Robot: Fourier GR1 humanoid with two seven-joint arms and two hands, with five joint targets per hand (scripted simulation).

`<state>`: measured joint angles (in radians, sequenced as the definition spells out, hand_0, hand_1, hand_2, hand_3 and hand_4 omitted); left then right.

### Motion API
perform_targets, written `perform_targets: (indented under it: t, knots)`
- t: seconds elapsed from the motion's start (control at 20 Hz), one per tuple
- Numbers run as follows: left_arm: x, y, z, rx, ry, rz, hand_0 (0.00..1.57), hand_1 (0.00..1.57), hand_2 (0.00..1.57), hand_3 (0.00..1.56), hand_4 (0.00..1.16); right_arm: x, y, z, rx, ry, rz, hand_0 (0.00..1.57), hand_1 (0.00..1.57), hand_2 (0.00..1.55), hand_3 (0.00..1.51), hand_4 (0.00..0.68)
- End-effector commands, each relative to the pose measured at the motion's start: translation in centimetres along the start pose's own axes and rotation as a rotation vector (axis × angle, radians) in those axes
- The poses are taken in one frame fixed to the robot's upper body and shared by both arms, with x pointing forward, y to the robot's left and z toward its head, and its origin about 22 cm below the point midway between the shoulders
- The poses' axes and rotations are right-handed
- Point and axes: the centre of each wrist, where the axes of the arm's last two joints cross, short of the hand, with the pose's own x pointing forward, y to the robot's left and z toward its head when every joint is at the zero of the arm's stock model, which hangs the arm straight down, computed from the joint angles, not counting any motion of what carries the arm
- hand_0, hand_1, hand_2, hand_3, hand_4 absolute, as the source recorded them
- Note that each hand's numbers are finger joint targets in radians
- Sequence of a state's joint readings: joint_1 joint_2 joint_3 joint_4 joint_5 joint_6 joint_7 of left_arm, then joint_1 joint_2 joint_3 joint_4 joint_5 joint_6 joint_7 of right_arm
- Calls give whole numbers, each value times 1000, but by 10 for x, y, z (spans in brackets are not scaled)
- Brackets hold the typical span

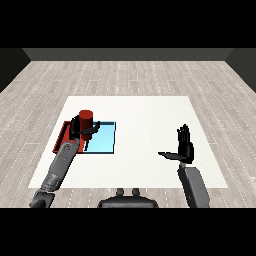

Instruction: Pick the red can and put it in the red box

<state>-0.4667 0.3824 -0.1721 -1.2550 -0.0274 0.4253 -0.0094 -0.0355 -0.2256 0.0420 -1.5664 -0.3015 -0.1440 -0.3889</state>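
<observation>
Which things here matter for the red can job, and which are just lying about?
In the job:
- red can, held by the left hand
- red tray, partly hidden behind the left arm

Not in the job:
- light blue tray, beside the red one
- right hand, open, holding nothing
- white table

I see a flat white square table (145, 125) standing on a pale wood-plank floor (125, 75); on its left part lie a shallow red tray (62, 137) and a shallow light blue tray (104, 139), side by side
</observation>
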Motion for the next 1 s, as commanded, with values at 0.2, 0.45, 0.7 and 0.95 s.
perform_targets:
  t: [0.2,0.45,0.7,0.95]
  knots:
    - [-69,48,-24,113,256,-156,1571,1571,1560,1457,1101,-33,-8,16,11,21,20,0,0,0,0,0]
    - [-137,85,14,127,401,-192,1571,1571,1571,1485,1075,-17,-1,-6,10,-27,21,0,0,0,0,0]
    - [-143,64,1,144,552,-316,1408,1408,1412,1383,1003,-3,-2,-2,30,-65,42,0,0,0,0,0]
    - [-161,74,18,136,693,-383,635,635,668,139,684,-5,-10,-3,23,-121,34,0,0,0,0,0]
